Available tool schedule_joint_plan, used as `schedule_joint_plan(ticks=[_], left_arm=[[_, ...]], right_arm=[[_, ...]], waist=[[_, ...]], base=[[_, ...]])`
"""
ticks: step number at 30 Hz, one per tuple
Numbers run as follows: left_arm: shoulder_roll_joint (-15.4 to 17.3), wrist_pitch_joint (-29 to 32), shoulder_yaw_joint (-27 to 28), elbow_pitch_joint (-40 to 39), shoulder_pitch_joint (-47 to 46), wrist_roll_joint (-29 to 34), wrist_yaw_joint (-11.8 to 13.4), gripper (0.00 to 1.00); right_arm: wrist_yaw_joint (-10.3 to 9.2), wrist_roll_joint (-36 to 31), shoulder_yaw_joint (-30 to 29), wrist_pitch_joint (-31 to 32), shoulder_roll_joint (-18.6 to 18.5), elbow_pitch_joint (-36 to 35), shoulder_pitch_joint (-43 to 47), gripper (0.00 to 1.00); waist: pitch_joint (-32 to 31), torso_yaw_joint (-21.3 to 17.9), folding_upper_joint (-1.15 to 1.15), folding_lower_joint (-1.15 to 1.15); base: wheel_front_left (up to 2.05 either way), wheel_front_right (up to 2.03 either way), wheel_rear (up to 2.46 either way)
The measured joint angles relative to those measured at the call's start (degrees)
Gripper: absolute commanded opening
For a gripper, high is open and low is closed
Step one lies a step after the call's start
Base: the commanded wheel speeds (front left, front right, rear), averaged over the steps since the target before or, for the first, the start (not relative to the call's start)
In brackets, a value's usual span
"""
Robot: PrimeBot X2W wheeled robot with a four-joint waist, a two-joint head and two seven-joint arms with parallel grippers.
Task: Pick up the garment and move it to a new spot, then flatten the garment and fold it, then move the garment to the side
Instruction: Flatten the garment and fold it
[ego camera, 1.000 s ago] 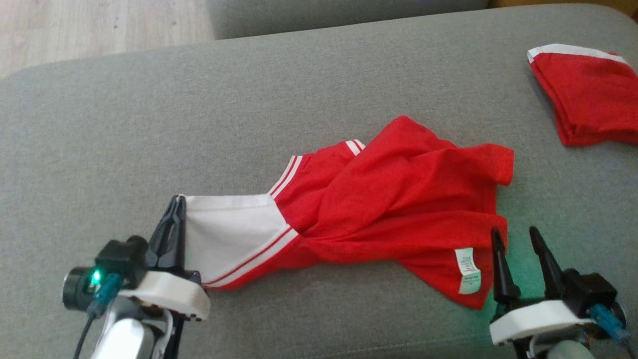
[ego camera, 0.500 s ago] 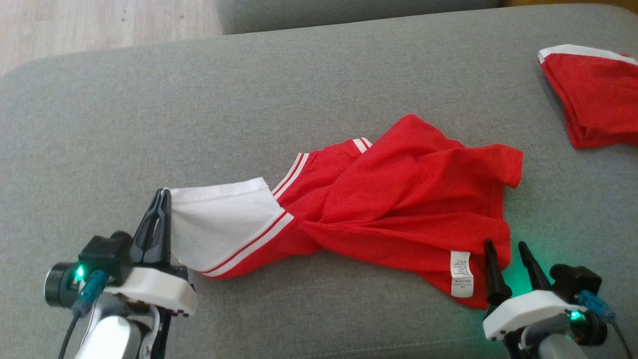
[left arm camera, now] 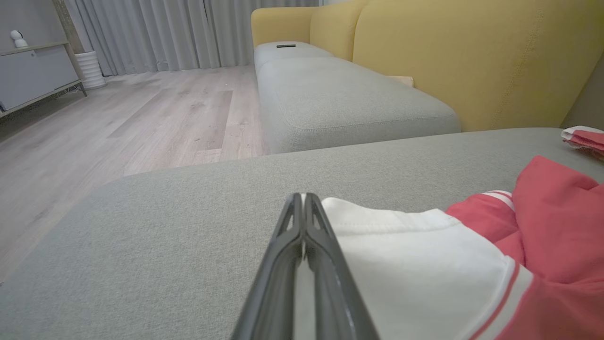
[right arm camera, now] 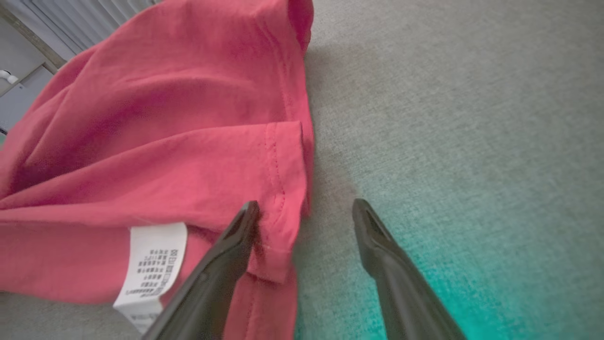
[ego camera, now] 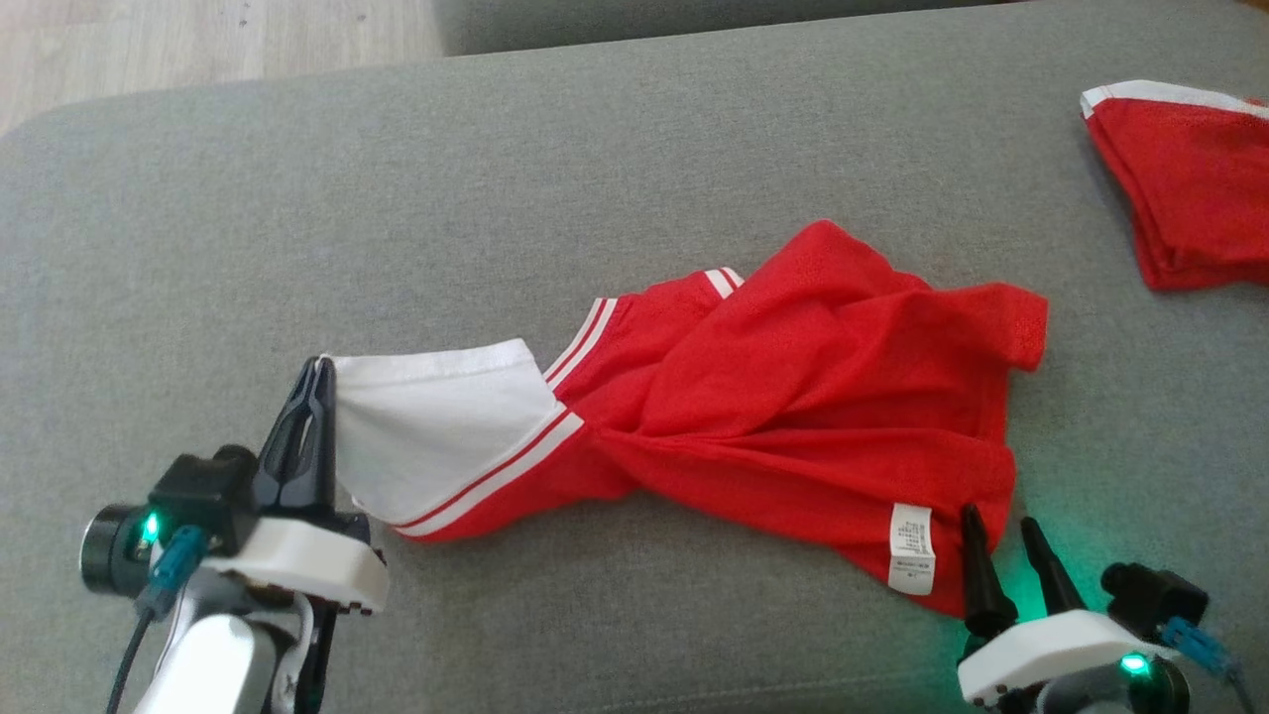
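My left claw [ego camera: 318, 375] clamped on white edge of red garment [ego camera: 803, 397], which lies crumpled mid grey cushion [ego camera: 595, 169]. My right claw [ego camera: 997, 520] spread apart at garment's near corner, beside care label [ego camera: 911, 547].

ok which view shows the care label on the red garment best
The right wrist view: the care label is close and large, print lines visible, beside the open right end effector. The head view shows it as a small white tag. The left wrist view shows the garment's white end, held by the left end effector.
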Motion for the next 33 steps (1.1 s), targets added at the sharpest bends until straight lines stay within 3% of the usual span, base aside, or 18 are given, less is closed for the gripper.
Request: schedule_joint_plan(ticks=[4,6,7,8,9,14,19,23,29,33], left_arm=[[0.12,-0.04,-0.02,-0.01,-0.02,0.00,0.00,0.00],[0.22,-0.08,-0.02,0.01,-0.03,-0.01,0.00,0.00],[0.22,-0.09,-0.02,0.01,-0.03,-0.01,0.01,0.00],[0.22,-0.10,-0.02,0.02,-0.03,-0.01,0.01,0.00],[0.22,-0.11,-0.03,0.04,-0.03,-0.01,0.01,0.00],[0.22,-0.34,-0.16,0.23,-0.05,-0.02,0.19,0.00],[0.25,-0.49,-0.16,0.30,-0.05,-0.14,0.20,0.00],[0.87,-0.92,-0.09,-0.46,-0.20,-0.15,0.16,0.00],[3.93,-0.10,0.36,-5.70,-8.37,-0.18,-2.71,0.00],[4.99,2.92,0.81,-7.82,-19.31,-1.14,-5.71,0.00]], right_arm=[[0.00,1.11,1.01,0.00,0.01,-1.75,1.01,1.00],[0.00,1.54,1.31,0.01,0.01,-2.25,1.61,0.90],[0.00,1.75,1.32,0.01,0.00,-2.53,1.85,0.80],[0.00,1.83,1.40,0.01,0.00,-2.86,2.14,0.59],[0.00,1.83,1.54,0.03,0.00,-3.13,2.46,0.46],[0.00,1.83,1.78,0.26,0.01,-4.56,2.69,0.00],[0.00,1.83,1.41,0.67,0.01,-6.77,3.91,0.00],[0.00,1.49,0.11,1.54,0.02,-12.68,6.08,0.00],[0.00,1.07,-3.09,7.67,-2.18,-30.81,3.52,0.00],[0.00,2.76,-4.69,13.30,-6.39,-37.19,-7.17,0.00]], waist=[[0.06,0.08,0.00,0.00],[0.06,0.08,0.00,0.00],[0.07,0.10,0.00,0.00],[0.06,0.12,0.00,0.00],[0.05,0.15,0.00,0.00],[-0.16,0.29,0.00,0.00],[-0.59,0.36,0.00,0.00],[-1.15,0.32,0.00,0.00],[-0.10,-0.39,0.00,0.00],[2.23,-0.78,0.00,0.00]], base=[[0.00,0.00,0.00],[0.00,0.00,0.00],[0.00,0.00,0.00],[0.00,0.00,0.00],[0.00,0.00,0.00],[0.00,0.00,0.00],[0.00,0.00,0.00],[0.00,0.00,0.00],[0.00,0.00,0.00],[0.00,0.00,0.00]])
